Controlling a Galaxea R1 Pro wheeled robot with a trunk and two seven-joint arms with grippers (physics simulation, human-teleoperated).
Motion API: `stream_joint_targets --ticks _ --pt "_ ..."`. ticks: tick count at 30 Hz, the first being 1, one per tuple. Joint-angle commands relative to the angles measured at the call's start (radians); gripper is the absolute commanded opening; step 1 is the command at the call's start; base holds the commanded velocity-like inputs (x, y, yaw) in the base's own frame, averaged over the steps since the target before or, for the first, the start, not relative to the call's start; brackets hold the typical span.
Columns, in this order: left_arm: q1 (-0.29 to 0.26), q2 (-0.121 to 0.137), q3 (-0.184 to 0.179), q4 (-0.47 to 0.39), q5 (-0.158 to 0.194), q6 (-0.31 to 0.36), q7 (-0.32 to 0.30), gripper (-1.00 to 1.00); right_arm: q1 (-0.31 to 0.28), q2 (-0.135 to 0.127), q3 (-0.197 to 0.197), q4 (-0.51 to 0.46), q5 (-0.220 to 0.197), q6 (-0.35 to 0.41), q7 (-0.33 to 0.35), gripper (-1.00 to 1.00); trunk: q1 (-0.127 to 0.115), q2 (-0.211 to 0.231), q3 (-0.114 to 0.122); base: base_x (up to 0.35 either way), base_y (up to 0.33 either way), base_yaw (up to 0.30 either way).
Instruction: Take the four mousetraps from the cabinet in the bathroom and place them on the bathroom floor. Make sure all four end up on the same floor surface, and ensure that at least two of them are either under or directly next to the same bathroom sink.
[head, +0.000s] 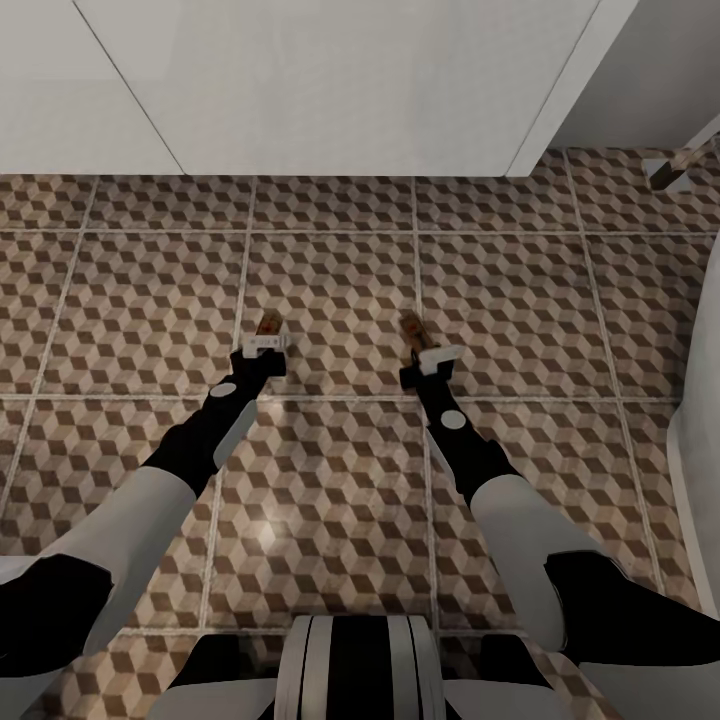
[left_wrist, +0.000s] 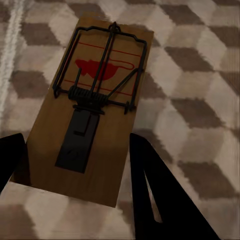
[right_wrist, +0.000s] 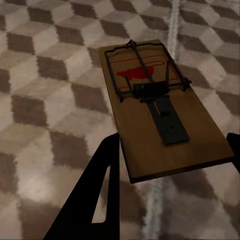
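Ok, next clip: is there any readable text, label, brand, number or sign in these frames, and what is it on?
No readable text in any view.
Left mousetrap, between the left gripper fingers: a red mouse-shaped mark and thin red lines, no letters.
Right mousetrap, at the right gripper: the same red mark, no letters.
Bathroom floor: cube pattern only.
White vanity box: plain.

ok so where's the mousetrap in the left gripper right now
In the head view the mousetrap sits at the left gripper tip, low over the bathroom floor, left of centre, short of the white vanity.
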Motion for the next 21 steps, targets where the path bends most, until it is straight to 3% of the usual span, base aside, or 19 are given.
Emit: stream_joint_targets --ticks 1,12,21 --pt "0.0 0.002 -0.009 -0.005 0.005 0.004 0.013 -1.0 -0.001 0.0 0.0 0.002 0.008 -0.008 -0.007 -1.0 0.0 0.0 0.0 0.0 0.0 0.0" --pt "0.006 0.003 -0.023 0.022 -0.019 -0.108 0.012 -1.0 -0.001 0.0 0.001 0.017 0.006 -0.021 -0.007 -1.0 0.0 0.0 0.0 0.0 0.0 0.0" --pt "0.005 0.0 -0.01 0.187 -0.042 -0.124 0.013 -1.0 -0.004 0.0 0.005 0.018 0.034 0.129 0.001 -1.0 0.0 0.0 0.0 0.0 0.0 0.0"
